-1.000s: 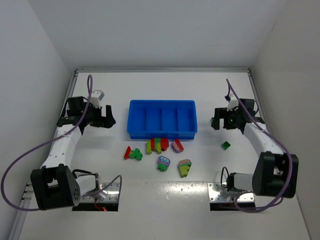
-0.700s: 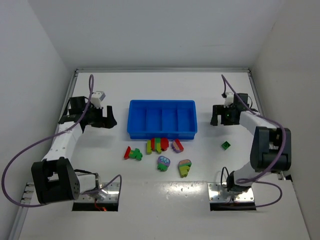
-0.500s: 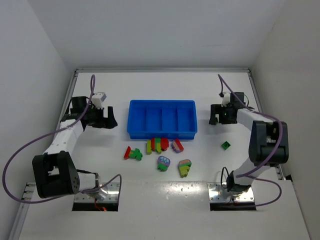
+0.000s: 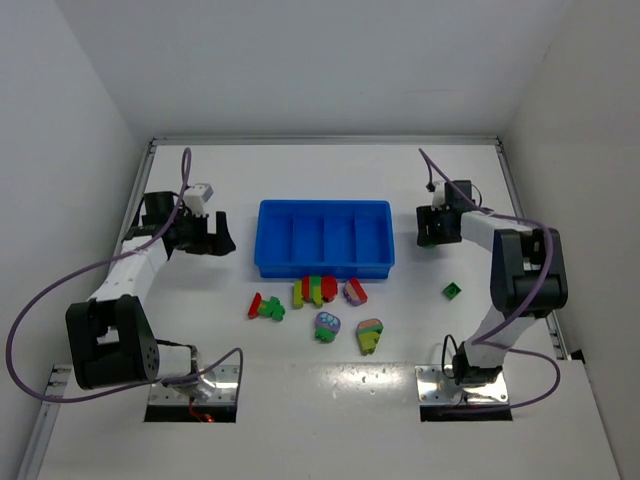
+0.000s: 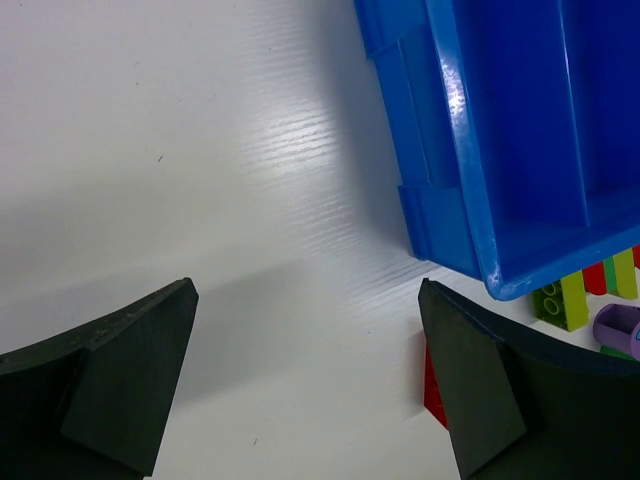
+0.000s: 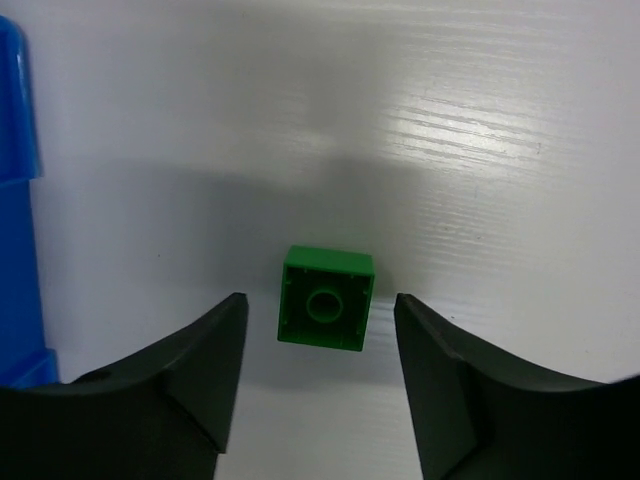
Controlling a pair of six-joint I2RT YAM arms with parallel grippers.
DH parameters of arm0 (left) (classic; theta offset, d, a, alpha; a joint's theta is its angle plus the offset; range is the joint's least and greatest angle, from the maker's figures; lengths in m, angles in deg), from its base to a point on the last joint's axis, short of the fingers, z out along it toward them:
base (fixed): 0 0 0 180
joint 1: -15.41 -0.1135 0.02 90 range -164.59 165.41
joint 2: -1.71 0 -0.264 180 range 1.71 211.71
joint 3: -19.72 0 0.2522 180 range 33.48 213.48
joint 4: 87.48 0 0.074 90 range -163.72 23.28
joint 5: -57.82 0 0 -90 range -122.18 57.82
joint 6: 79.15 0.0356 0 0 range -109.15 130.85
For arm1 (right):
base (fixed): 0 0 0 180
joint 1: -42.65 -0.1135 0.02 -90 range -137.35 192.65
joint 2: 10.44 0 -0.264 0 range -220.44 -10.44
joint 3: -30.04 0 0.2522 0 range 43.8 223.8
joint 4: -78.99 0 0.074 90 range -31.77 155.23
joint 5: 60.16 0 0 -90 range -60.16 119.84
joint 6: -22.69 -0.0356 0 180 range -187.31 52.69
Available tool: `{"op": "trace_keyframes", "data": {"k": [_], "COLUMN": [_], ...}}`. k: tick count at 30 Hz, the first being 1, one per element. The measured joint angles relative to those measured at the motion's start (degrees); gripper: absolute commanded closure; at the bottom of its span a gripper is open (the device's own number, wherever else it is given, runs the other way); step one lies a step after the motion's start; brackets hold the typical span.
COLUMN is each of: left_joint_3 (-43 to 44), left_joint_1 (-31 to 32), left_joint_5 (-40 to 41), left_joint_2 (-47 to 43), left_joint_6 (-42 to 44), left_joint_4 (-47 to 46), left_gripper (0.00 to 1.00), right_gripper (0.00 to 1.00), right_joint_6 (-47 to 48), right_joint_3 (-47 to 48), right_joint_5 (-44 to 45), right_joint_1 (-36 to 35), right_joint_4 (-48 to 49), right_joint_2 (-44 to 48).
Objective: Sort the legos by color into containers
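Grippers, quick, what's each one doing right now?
Left gripper: open, empty.
Right gripper: open, jaws either side of a green lego brick, gaps showing, not gripping.

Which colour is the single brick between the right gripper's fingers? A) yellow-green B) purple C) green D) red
C: the right wrist view shows a green brick lying on the white table between the fingers of the right gripper, a gap on each side.

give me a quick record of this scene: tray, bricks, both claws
tray: blue, four compartments, none holding a brick
loose bricks: multicoloured clusters outside the tray's near wall
left claw: open, empty, beside the tray's left end
right claw: open, empty, right of the tray
green brick: hollow side up, inside the right claw's opening, untouched
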Motion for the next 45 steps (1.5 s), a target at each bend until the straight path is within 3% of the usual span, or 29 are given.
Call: {"op": "trace_keyframes", "data": {"k": [6,7,8,9,11,15,19,24,30,38,45], "left_joint_3": [0.0,0.0,0.0,0.0,0.0,0.0,0.0,0.0,0.0,0.0,0.0], "left_joint_1": [0.0,0.0,0.0,0.0,-0.1,-0.5,-0.6,-1.0,-1.6,-2.7,-2.7], "left_joint_5": [0.0,0.0,0.0,0.0,-0.2,-0.4,-0.9,-1.8,-2.2,-2.8,-3.3], "left_joint_2": [0.2,0.3,0.3,0.4,0.4,0.4,0.2,0.1,0.1,-0.5,-0.5], "left_joint_6": [0.0,0.0,0.0,-0.1,-0.3,-0.6,-0.8,-1.2,-1.3,-1.4,-1.3], "left_joint_4": [-0.6,-0.6,-0.6,-0.7,-0.7,-0.8,-0.8,-0.8,-0.8,-0.7,-0.7], "left_gripper": [0.00,0.00,0.00,0.00,0.00,0.00,0.00,0.00,0.00,0.00,0.00], "right_gripper": [0.66,0.77,0.77,0.86,0.91,0.91,0.91,0.91,0.89,0.87,0.73], "right_joint_6": [-0.9,-1.1,-1.1,-1.3,-1.3,-0.8,0.4,0.9,0.8,1.6,3.1], "right_joint_3": [0.0,0.0,0.0,0.0,0.0,0.0,1.6,10.9,16.2,16.2,17.3], "right_joint_5": [2.0,2.1,2.1,2.0,1.4,-1.2,-6.3,-17.2,-25.3,-24.3,-21.3], "right_joint_1": [-0.1,-0.1,-0.1,-0.1,-0.1,-0.1,-0.1,-1.4,-8.1,-13.4,-15.3], "right_joint_4": [0.2,0.4,0.4,0.4,0.1,-3.0,-7.1,-10.5,-13.2,-17.5,-19.2], "right_joint_2": [-0.7,-0.7,-0.7,-0.7,-0.3,5.2,16.3,23.4,18.9,11.6,9.5]}}
